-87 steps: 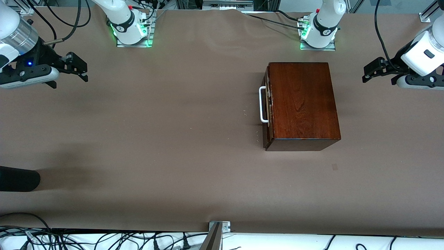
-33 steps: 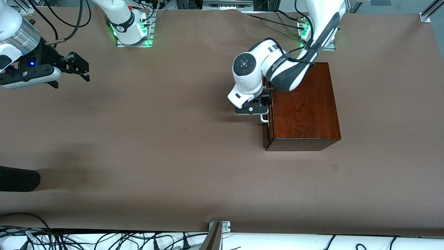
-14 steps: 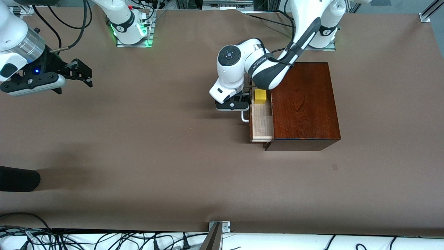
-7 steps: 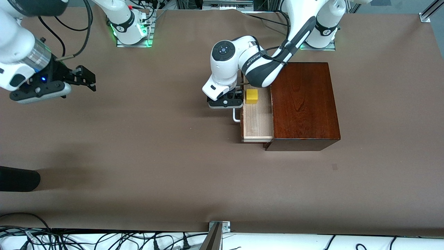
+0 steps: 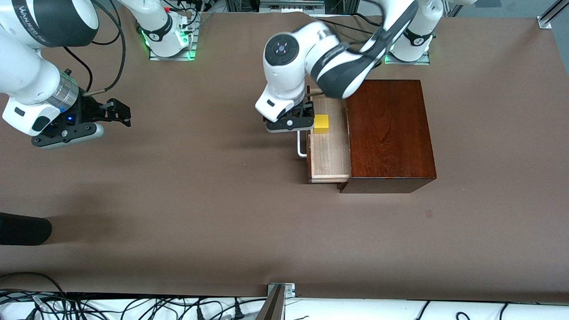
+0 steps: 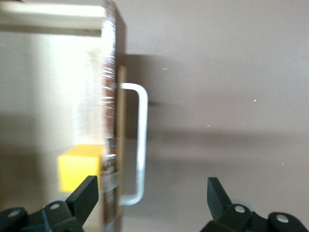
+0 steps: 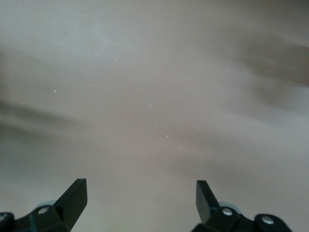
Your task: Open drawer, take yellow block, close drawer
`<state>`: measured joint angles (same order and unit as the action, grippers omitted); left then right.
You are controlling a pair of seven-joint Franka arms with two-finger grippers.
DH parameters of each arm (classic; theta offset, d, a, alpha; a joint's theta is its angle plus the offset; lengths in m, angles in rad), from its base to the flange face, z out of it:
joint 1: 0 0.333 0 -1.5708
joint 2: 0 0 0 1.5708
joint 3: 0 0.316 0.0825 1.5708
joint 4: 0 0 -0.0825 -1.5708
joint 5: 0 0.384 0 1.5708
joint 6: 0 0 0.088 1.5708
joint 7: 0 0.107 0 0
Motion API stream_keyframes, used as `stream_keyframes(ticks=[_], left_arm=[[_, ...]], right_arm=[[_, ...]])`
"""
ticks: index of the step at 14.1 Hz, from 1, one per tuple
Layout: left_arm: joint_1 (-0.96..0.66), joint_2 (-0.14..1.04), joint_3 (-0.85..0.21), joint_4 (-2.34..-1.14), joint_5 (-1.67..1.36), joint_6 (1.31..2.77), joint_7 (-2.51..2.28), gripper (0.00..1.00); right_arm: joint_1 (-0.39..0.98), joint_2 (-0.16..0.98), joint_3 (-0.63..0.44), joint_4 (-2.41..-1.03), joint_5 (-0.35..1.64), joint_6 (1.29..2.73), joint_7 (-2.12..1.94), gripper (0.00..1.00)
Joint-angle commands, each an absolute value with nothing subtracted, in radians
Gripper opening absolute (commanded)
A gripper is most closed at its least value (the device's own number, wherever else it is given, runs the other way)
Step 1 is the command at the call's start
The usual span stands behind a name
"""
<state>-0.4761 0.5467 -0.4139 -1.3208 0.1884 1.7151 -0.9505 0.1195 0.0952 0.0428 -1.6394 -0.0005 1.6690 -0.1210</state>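
The dark reddish-brown wooden box (image 5: 386, 133) stands toward the left arm's end of the table. Its drawer (image 5: 331, 155) is pulled out toward the right arm's end and shows a pale wood floor. The yellow block (image 5: 321, 124) sits in the drawer, beside the drawer front and in the part farther from the front camera. The white bar handle (image 5: 301, 147) is free. My left gripper (image 5: 298, 121) is open and empty above the handle and drawer front. In the left wrist view, the handle (image 6: 141, 145) and block (image 6: 79, 166) lie below my gripper (image 6: 152, 186). My right gripper (image 5: 118, 111) is open over bare table; the right wrist view shows it (image 7: 140, 188) empty.
A black rounded object (image 5: 22, 229) lies at the right arm's end of the table, nearer to the front camera. A metal bracket (image 5: 280, 293) sits at the table's near edge. Cables run along the near and top edges.
My left gripper reached the handle, pulled the drawer out and uncovered the yellow block. It has now let go and risen. My right arm has moved down a little.
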Motion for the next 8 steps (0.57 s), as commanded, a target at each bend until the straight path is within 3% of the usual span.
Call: stream_keyframes(ticks=[1, 5, 8], left_arm=[[-0.373, 0.467, -0.414, -1.279, 0.143, 1.564, -0.766, 1.0], [-0.198, 0.315, -0.4, -1.284, 0.1, 1.45, -0.602, 1.0], [-0.065, 0.2, -0.358, -1.359, 0.065, 1.425, -0.4, 1.0]], right_arm=[[0.12, 0.092, 0.095, -1.612, 0.011, 1.574, -0.207, 1.0], [0.121, 0.094, 0.168, -1.591, 0.021, 1.563, -0.362, 1.0], [0.129, 0.126, 0.319, -1.533, 0.029, 1.561, -0.429, 1.0]])
